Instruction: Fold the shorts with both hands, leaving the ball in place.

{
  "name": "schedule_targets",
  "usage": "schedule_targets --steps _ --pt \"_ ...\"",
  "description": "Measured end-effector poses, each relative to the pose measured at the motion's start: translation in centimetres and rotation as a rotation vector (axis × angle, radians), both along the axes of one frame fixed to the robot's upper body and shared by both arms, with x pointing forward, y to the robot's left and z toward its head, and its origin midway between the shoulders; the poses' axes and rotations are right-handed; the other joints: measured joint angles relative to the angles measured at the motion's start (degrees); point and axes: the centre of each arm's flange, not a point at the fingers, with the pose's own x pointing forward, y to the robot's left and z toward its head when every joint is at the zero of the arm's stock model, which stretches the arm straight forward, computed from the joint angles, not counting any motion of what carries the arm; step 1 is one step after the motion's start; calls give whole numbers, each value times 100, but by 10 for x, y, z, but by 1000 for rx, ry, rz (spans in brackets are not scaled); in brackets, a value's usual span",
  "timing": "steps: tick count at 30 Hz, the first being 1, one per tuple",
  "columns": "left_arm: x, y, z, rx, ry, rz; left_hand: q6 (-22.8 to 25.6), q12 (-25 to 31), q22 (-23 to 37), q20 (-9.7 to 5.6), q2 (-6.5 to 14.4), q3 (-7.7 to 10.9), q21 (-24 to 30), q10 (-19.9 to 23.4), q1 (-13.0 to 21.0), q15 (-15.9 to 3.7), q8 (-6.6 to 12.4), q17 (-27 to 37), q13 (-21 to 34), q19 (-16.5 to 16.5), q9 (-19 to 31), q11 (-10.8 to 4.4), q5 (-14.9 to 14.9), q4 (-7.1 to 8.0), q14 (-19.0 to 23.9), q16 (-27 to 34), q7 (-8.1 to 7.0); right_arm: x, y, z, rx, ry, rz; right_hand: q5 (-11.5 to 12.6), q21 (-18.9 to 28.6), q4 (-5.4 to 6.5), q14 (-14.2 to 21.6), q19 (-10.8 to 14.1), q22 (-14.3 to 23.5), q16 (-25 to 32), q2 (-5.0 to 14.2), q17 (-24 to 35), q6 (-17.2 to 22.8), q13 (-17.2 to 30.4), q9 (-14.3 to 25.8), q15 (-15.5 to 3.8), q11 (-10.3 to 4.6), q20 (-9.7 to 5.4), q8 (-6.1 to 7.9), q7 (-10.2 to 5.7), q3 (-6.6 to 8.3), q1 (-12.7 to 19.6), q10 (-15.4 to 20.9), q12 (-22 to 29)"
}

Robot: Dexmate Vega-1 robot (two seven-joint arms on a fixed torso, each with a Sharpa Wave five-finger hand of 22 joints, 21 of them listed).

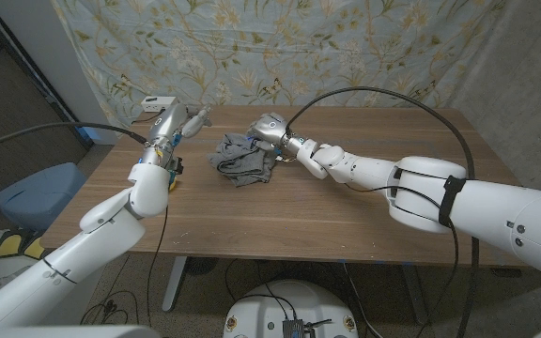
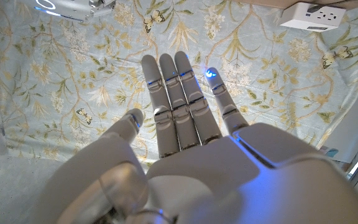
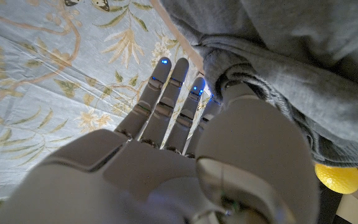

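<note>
While the shorts (image 1: 243, 159) lay bunched in a grey heap at the far middle of the desk (image 1: 327, 211), the right hand (image 1: 272, 130) sat against the heap's far right edge; in its wrist view the thumb pressed into a fold of cloth with the other fingers (image 3: 166, 99) straight and close together, and I could not tell whether anything was actually pinched. The left hand (image 1: 170, 123) hung off to the left, well apart from the shorts, fingers straight and held close, holding nothing. The ball (image 3: 339, 178), yellow, peeked out to the left of the cloth, by the left wrist. Main risk, as I judged it: dragging cloth to that side could roll the ball away, though it sat clear of the fabric. Second risk: with only one hand at the heap, a pull could just slide the whole bunch instead of spreading it. A loose thumb contact could also slip off. Count: one shorts, one ball, two hands, one desk.
</note>
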Motion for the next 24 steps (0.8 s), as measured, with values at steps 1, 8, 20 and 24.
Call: schedule_targets --steps 1,8,20,24 --pt "1 1 0 0 4 1 0 0 0 17 0 0 0 0 0 11 0 0 0 -17 0 0 0 0 -11 0 0 0 0 1 14 5 7 -7 0 -1 42 1 0 1 1 13 64 0 1 -3 25 1 18 24 -1 0 47 0" --pt "7 1 -3 0 34 17 -236 -117 0 -14 -13 72 0 -228 17 -41 -138 -16 0 -49 -46 -53 0 -160 -186 -64 -112 -7 6 9 115 38 79 -95 0 22 113 31 -1 1 48 26 285 0 -1 -11 109 -30 54 166 22 -49 206 33" --pt "29 5 -14 -6 82 183 -1965 -714 1 -54 -176 -273 25 -1296 387 -192 -1052 160 -149 -90 -326 -223 -23 -812 -834 -61 -629 -22 11 25 340 123 237 -183 0 45 112 51 -1 1 107 26 389 -1 -14 -11 109 -10 74 189 45 -109 268 33" --pt "39 5 -18 -1 99 240 -2426 -877 1 -148 -391 -447 29 -1687 466 -187 -1332 187 -192 -185 -408 -323 -63 -986 -1186 -113 -754 -28 17 28 387 159 270 -208 0 45 112 51 -1 1 106 26 408 27 -14 -11 139 -9 79 209 45 -109 299 33"
